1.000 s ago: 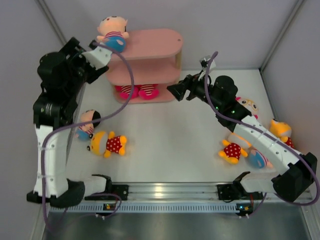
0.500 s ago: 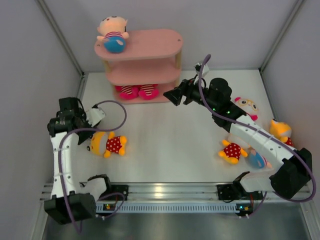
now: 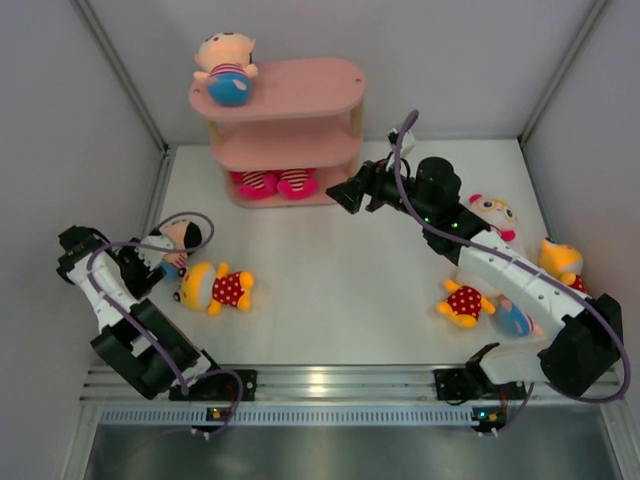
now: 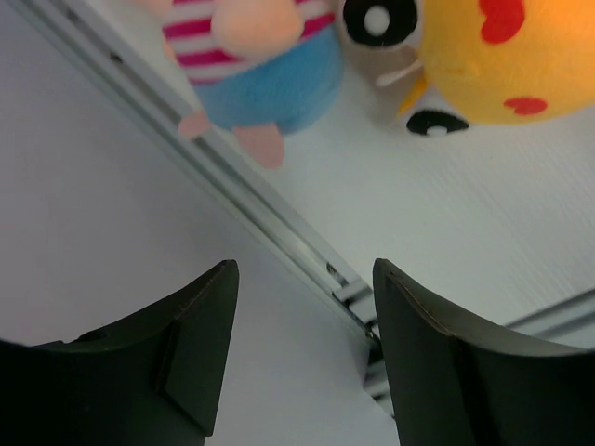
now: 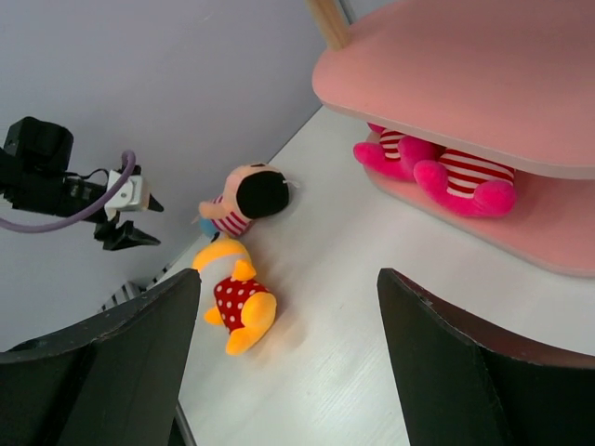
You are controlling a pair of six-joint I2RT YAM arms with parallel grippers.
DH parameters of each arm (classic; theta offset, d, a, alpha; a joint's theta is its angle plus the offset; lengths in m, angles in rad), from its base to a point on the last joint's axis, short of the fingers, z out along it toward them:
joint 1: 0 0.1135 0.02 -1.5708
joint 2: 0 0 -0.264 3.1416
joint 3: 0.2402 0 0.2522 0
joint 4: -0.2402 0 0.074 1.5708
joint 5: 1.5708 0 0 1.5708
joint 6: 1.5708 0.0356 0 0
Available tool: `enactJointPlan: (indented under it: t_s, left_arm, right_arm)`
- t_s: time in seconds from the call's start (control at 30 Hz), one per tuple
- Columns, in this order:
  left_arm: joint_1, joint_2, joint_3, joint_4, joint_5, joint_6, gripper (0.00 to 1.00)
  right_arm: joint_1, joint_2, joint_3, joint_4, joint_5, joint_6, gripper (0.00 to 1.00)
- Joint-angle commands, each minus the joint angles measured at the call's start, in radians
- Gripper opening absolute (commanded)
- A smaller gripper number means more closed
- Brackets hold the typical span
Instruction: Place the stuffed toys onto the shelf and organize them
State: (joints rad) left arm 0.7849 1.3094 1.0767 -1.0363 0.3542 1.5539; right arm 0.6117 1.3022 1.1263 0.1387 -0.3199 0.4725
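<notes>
The left gripper (image 4: pixel 302 297) sits low at the left edge of the white table (image 3: pixel 340 270), its two dark fingers (image 4: pixel 191 344) spread apart with nothing between them. The peach-headed plush doll with striped shirt and blue bottom (image 4: pixel 256 56) lies on the table just ahead of the fingertips, clear of them, its feet pointing toward the gripper. Just beside it lies the yellow plush doll in red polka dots (image 3: pixel 215 288).

The right gripper (image 5: pixel 288 307) hovers near the front of the small three-tier pink shelf with light wooden posts (image 3: pixel 300 90), its fingers also wide apart and holding nothing. Two pink-white dolls with red-striped bodies (image 3: pixel 275 183) lie side by side on the bottom board. Another striped-shirt doll (image 3: pixel 225 68) sits at the left end of the top board. A cluster of further plush dolls (image 3: pixel 462 302) lies on the table's right side, around the right arm
</notes>
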Motion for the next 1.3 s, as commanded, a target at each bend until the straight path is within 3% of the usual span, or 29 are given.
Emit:
enactJointPlan:
  t_s: [0.0, 0.07, 0.43, 0.63, 0.8, 0.83, 0.9, 0.93, 1.27]
  left_arm:
    - [0.005, -0.021, -0.055, 0.180, 0.225, 0.111, 0.66]
    - [0.007, 0.025, -0.041, 0.252, 0.246, 0.072, 0.65]
    - [-0.027, 0.227, -0.011, 0.252, 0.258, 0.129, 0.64]
    - [-0.039, 0.339, 0.080, 0.269, 0.288, 0.006, 0.60]
    - [-0.041, 0.326, 0.054, 0.269, 0.373, 0.000, 0.35]
    - [-0.041, 0.314, 0.042, 0.269, 0.403, -0.002, 0.24]
    - [-0.042, 0.301, 0.031, 0.269, 0.431, -0.002, 0.13]
    - [-0.044, 0.289, 0.020, 0.268, 0.454, 0.001, 0.00]
    - [-0.065, 0.203, 0.011, 0.269, 0.502, -0.047, 0.00]
  right_arm:
    - [-0.007, 0.020, 0.041, 0.041, -0.022, 0.015, 0.78]
    - [-0.006, 0.022, 0.043, 0.036, -0.021, 0.015, 0.78]
    - [-0.006, 0.052, 0.078, 0.015, -0.004, -0.002, 0.78]
    - [-0.006, 0.069, 0.092, 0.003, -0.005, -0.008, 0.78]
    - [-0.006, 0.071, 0.093, -0.007, 0.008, -0.015, 0.78]
    - [-0.004, 0.072, 0.093, -0.008, 0.008, -0.018, 0.78]
    - [-0.006, 0.072, 0.093, -0.011, 0.008, -0.020, 0.78]
    - [-0.006, 0.072, 0.095, -0.013, 0.008, -0.021, 0.78]
    - [-0.004, 0.060, 0.078, -0.019, 0.018, -0.034, 0.78]
